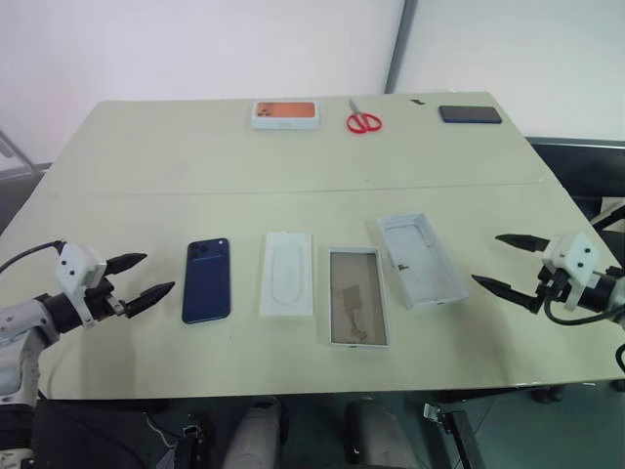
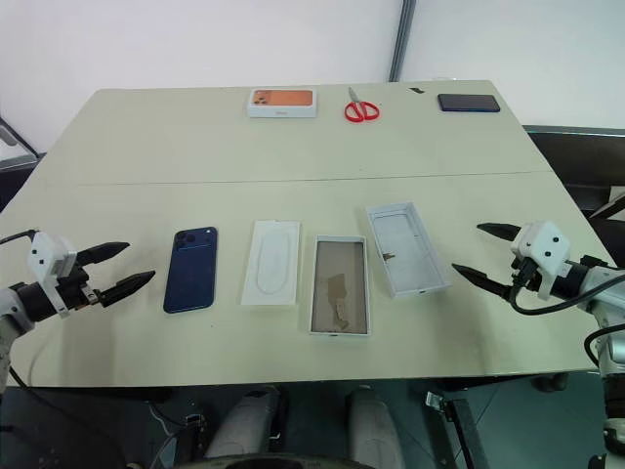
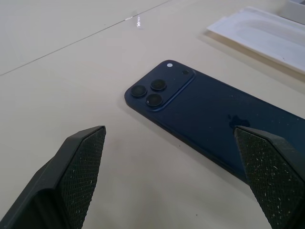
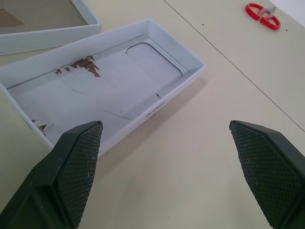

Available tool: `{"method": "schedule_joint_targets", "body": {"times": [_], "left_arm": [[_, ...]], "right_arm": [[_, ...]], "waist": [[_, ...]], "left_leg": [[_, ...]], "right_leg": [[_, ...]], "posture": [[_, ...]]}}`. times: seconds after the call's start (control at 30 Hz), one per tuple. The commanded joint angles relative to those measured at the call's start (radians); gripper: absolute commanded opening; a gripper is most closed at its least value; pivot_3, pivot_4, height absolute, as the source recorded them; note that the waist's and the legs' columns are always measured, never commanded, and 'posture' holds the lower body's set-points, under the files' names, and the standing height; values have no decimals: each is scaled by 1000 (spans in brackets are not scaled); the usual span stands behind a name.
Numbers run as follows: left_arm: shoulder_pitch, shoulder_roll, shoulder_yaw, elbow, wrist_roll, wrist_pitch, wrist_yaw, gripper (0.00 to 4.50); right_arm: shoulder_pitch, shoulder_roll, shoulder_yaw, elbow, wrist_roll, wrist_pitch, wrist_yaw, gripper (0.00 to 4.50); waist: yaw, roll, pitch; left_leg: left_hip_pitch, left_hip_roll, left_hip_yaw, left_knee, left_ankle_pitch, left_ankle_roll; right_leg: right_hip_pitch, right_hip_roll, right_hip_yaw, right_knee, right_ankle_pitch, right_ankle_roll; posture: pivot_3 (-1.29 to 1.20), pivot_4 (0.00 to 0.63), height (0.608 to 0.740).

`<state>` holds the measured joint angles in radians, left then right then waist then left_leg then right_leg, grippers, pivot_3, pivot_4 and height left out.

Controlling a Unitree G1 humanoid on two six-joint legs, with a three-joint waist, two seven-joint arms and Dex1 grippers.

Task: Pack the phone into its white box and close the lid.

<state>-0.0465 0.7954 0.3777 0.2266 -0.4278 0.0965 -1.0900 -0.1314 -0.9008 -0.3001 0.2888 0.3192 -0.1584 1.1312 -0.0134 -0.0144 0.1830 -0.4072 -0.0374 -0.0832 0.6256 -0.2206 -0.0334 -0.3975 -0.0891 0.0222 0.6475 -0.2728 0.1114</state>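
Observation:
The dark navy phone [image 1: 206, 280] lies back up on the table, its camera cluster [image 3: 152, 90] at the far corner. My left gripper [image 1: 156, 274] is open just left of the phone, level with it and not touching it. The white box [image 1: 357, 296], a shallow tray with a tan floor, sits right of centre. The lid [image 1: 422, 260] lies hollow side up beside the box, white inside with scuff marks [image 4: 81, 64]. Right of the lid, my right gripper [image 1: 486, 259] stands open and holds nothing.
A flat white insert [image 1: 287, 274] lies between the phone and the white box. Along the far edge are a white box with an orange picture [image 1: 285, 114], red scissors [image 1: 364, 121] and a black slab [image 1: 470, 113]. The table's near edge [image 1: 322, 388] runs close below the objects.

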Motion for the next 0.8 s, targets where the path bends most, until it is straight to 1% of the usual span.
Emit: {"method": "schedule_joint_targets", "body": {"times": [0.03, 0.1, 0.17, 0.23, 0.3, 0.4, 0.47, 0.63, 0.73, 0.8], "left_arm": [[-15, 8, -3, -41, -20, 70, 25, 4500], [-25, 11, -33, -80, -13, 150, 57, 4500], [-46, 6, -49, -133, -44, 271, 91, 4500], [-81, -26, -60, -190, -75, 324, 127, 4500], [-124, -52, -84, -240, -111, 423, 163, 4500], [-165, -85, -95, -280, -138, 488, 203, 4500], [-186, -105, -139, -314, -145, 548, 227, 4500], [-225, -145, -219, -349, -167, 710, 291, 4500], [-235, -160, -235, -376, -191, 781, 312, 4500], [-261, -204, -208, -377, -270, 891, 349, 4500]], "right_arm": [[-24, 5, -1, -26, 6, -4, -11, 4464], [-34, 8, 15, -47, 11, 10, -10, 4464], [-45, 12, 28, -80, 33, 49, 0, 4464], [-72, 26, 53, -118, 19, 55, -18, 4464], [-103, 39, 85, -159, 12, 81, -31, 4464], [-131, 51, 118, -189, -11, 77, -42, 4464], [-158, 67, 167, -245, -23, 85, -41, 4464], [-202, 98, 247, -339, -28, 108, -27, 4464], [-212, 111, 276, -365, -28, 121, -29, 4464], [-229, 128, 297, -356, -36, 118, -35, 4464]], "waist": [[0, 0, 0], [0, 0, 0], [0, 0, 0], [0, 0, 0], [0, 0, 0], [0, 0, 0], [-1, 0, 0], [-3, 0, 0], [-1, -1, 1], [3, -1, 1]], "left_leg": [[0, 0, 0, 0, 0, 0], [0, 0, 0, 0, 0, 0], [0, 0, 0, 0, 0, 0], [0, 0, 0, 0, 0, 0], [0, 0, 0, 1, 0, 0], [0, 0, -1, 1, 0, 0], [0, 0, -1, 1, 0, 0], [0, 0, -1, 1, 0, 0], [0, 0, -1, 1, 0, 0], [0, 0, -1, 1, 0, 0]], "right_leg": [[0, 0, 0, 0, 0, 0], [0, 0, 0, 0, 0, 0], [0, 0, 0, 0, 0, 1], [0, 0, 0, 0, 0, 1], [0, 0, 0, 0, 1, 1], [0, 1, 0, 1, 1, 1], [0, 1, 0, 1, 1, 1], [0, 1, 0, 1, 1, 1], [0, 1, 0, 1, 1, 1], [0, 1, 0, 1, 1, 1]], "posture": [[0, 150, 740], [0, 150, 740], [0, 150, 740], [0, 150, 740], [0, 150, 740], [0, 150, 740], [0, 150, 740], [0, 150, 740], [0, 150, 740], [0, 150, 740]]}}
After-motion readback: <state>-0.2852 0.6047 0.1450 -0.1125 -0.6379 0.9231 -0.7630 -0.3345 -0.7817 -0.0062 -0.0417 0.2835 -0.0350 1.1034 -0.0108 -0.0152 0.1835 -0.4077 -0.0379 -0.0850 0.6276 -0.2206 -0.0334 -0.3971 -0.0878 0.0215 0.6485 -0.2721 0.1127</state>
